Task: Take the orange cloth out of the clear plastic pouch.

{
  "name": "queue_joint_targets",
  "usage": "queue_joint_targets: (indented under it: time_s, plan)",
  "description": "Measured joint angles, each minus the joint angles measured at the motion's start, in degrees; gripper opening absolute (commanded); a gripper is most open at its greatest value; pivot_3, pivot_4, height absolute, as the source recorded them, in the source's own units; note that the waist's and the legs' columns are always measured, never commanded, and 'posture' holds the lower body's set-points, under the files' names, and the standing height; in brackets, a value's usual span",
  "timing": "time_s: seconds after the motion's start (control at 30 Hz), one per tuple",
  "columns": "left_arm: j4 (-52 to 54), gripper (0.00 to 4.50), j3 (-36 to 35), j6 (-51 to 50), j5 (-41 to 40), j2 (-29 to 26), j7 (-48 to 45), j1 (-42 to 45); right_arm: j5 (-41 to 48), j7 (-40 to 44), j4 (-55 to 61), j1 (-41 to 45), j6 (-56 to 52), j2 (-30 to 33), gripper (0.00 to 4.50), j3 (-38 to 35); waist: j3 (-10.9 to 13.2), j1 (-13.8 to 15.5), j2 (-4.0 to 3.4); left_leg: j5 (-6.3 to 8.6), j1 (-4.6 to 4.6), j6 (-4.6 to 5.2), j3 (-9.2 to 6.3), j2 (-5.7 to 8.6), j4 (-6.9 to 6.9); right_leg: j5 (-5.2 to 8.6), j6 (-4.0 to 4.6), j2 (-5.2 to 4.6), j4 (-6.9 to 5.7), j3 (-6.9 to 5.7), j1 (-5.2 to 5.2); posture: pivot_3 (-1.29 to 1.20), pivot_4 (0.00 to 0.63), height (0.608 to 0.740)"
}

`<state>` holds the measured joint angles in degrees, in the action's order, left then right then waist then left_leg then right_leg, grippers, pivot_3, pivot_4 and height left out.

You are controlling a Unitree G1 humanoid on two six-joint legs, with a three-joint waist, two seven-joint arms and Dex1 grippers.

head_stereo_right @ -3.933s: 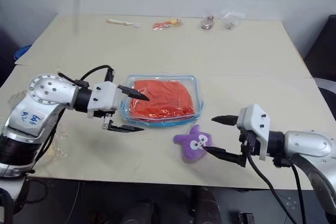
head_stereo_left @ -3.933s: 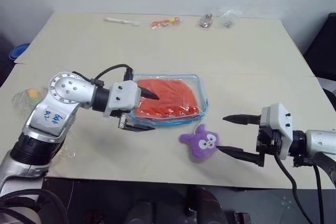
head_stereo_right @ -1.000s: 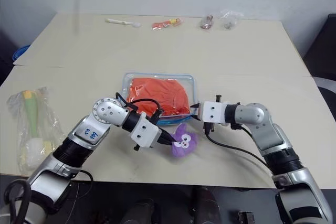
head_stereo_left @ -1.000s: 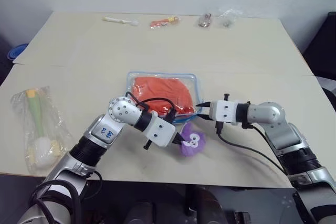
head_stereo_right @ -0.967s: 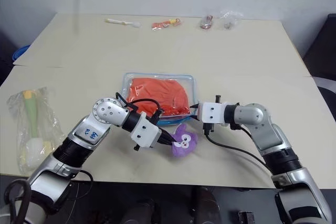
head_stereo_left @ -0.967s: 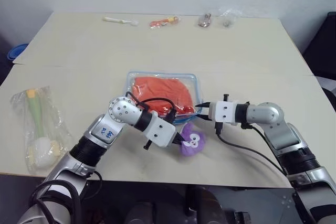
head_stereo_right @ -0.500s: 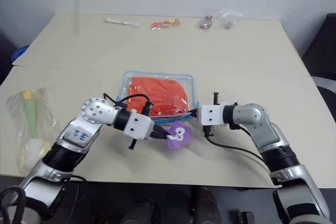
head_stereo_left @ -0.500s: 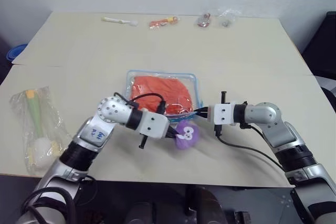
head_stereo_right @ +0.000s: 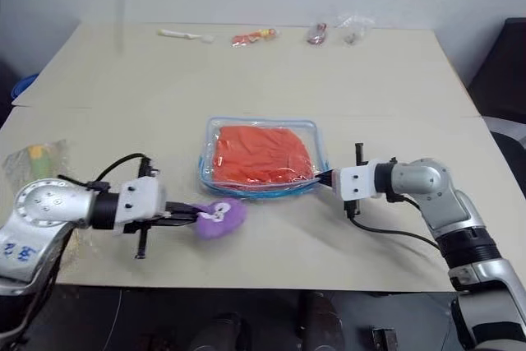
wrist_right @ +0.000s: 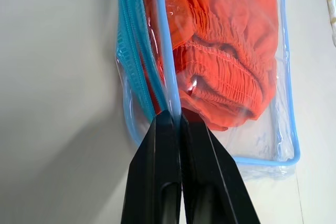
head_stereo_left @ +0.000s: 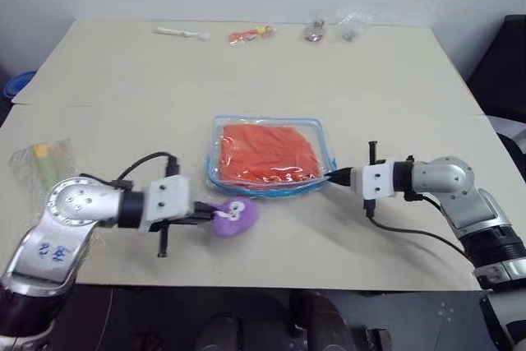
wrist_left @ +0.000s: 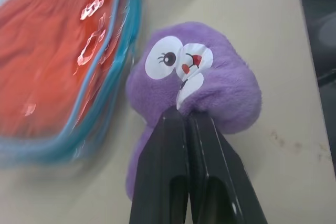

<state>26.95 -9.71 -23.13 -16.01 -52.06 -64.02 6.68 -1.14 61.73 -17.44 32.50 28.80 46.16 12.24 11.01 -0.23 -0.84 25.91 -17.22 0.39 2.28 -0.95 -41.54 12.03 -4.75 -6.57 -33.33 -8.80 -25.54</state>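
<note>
From the head view, the clear plastic pouch (head_stereo_left: 269, 156) lies flat mid-counter (head_stereo_left: 394, 80) with the orange cloth (head_stereo_left: 271, 152) inside. The left tool (head_stereo_left: 207, 217) pinches the purple plush bunny (head_stereo_left: 234, 217). In the left wrist view, that pinch is on thin fuzz, so the bunny could drop. In the right wrist view, the right tool (wrist_right: 171, 115) pinches the pouch's blue edge; pulling may drag the whole pouch.
</note>
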Motion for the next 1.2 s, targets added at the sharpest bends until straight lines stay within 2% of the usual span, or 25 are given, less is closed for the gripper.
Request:
queue_joint_targets:
  time_s: [0.13,0.23,0.37,0.43,0.53,0.7,0.87,0.9,1.03,1.13,1.2]
  plan:
    - [-3.8,0.00,-10.7,0.0,0.4,-2.4,1.0,-6.9,1.6,1.6,-0.2,-0.6,1.5,1.4,0.04,-0.9,0.0,0.0,-0.04,0.01,0.02,-0.02,0.01,0.00,0.02,0.02,0.03,-0.02,0.00,-0.02,0.00,0.00,0.150,0.740]
    - [-10.2,0.00,-15.9,0.1,-0.1,-2.5,1.9,-8.0,2.9,2.9,-0.1,-0.6,2.1,1.4,0.04,-1.0,0.0,0.1,-0.05,0.02,0.01,-0.03,-0.01,0.00,0.03,0.02,0.03,-0.02,0.00,-0.06,0.00,0.00,0.150,0.740]
    - [-14.0,0.00,-16.9,0.0,-1.5,-2.5,3.1,-6.3,3.5,3.9,-0.1,0.2,2.4,1.4,0.04,-1.0,0.0,0.1,-0.06,0.02,0.01,-0.03,-0.01,0.02,0.04,0.02,0.03,-0.06,-0.01,-0.06,0.00,0.00,0.150,0.740]
    - [-14.0,0.46,-15.4,0.3,-1.5,-2.5,3.5,-6.1,3.6,4.1,-0.1,0.7,2.2,1.3,0.00,-1.0,0.0,0.0,-0.06,0.02,0.02,-0.05,0.00,0.02,0.08,0.02,0.04,-0.05,0.00,-0.07,-0.01,0.00,0.150,0.740]
    - [-13.8,1.29,-13.4,0.9,-1.1,-2.4,4.2,-7.3,4.1,4.7,-0.2,0.8,0.8,1.3,0.72,-1.0,0.0,0.0,-0.07,0.04,0.03,-0.07,0.03,0.00,0.12,0.04,0.07,-0.03,-0.01,-0.09,-0.03,0.00,0.150,0.740]
    - [-13.1,3.00,-11.4,4.1,0.2,-2.4,4.4,-9.3,5.9,5.9,0.4,0.5,-2.7,1.3,2.52,-1.3,0.0,0.0,-0.08,0.04,0.03,-0.07,0.03,-0.01,0.12,0.04,0.08,-0.02,-0.01,-0.09,-0.03,0.00,0.150,0.740]
    - [-13.2,4.50,-11.6,6.7,0.2,-2.6,3.9,-9.9,8.6,6.7,5.2,-2.5,-7.0,1.4,4.23,-2.2,0.0,0.1,-0.08,0.04,0.02,-0.08,0.01,-0.01,0.11,0.04,0.08,-0.04,-0.01,-0.11,-0.03,0.00,0.150,0.740]
    - [-13.3,4.50,-11.8,6.8,0.2,-2.9,3.8,-9.8,9.5,6.7,6.6,-3.5,-8.6,1.5,4.47,-2.8,0.0,0.1,-0.08,0.04,0.01,-0.08,0.01,-0.01,0.11,0.04,0.08,-0.04,-0.01,-0.11,-0.04,0.00,0.150,0.740]
    - [-13.3,4.50,-13.5,4.3,-2.1,-6.0,2.7,-6.5,14.6,7.1,14.6,-8.0,-18.4,5.1,4.47,-6.8,0.1,0.3,-0.10,0.04,0.00,-0.08,-0.01,0.00,0.10,0.04,0.08,-0.05,-0.01,-0.13,-0.04,0.00,0.150,0.740]
    - [-9.8,4.50,-11.7,-2.1,-7.8,-10.4,0.7,2.7,24.5,7.1,24.4,-14.0,-32.1,8.6,4.47,-12.1,0.1,1.2,-0.07,0.06,-0.08,-0.11,-0.14,0.00,0.07,0.04,0.08,-0.06,-0.02,-0.20,-0.03,0.00,0.150,0.740]
    - [-6.1,4.50,-7.7,-4.8,-10.6,-11.6,-0.4,10.5,32.5,6.7,31.7,-18.2,-41.7,10.9,4.47,-16.1,0.0,1.6,-0.22,0.06,-0.02,-0.10,-0.09,0.07,0.10,0.04,0.07,-0.11,-0.04,-0.13,-0.01,0.00,0.150,0.740]
